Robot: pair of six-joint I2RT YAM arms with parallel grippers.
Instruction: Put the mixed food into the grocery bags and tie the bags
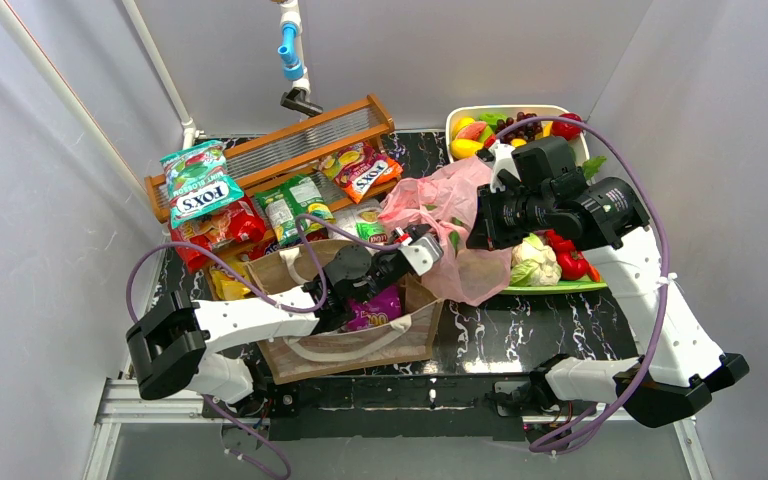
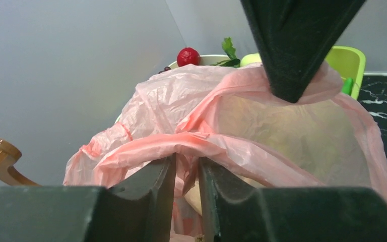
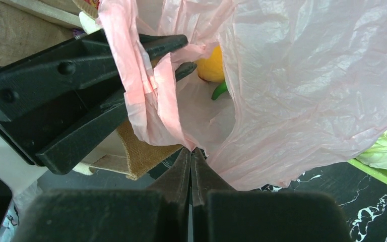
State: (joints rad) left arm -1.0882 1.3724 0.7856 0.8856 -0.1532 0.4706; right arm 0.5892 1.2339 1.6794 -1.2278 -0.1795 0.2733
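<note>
The pink bag sits between the brown tote and the green tray, with its mouth held up between your two arms. Your left gripper has its fingers pinched on a fold of the bag's rim. Your right gripper is clamped tight on the film at the other side. A yellow toy fruit lies inside the bag.
</note>
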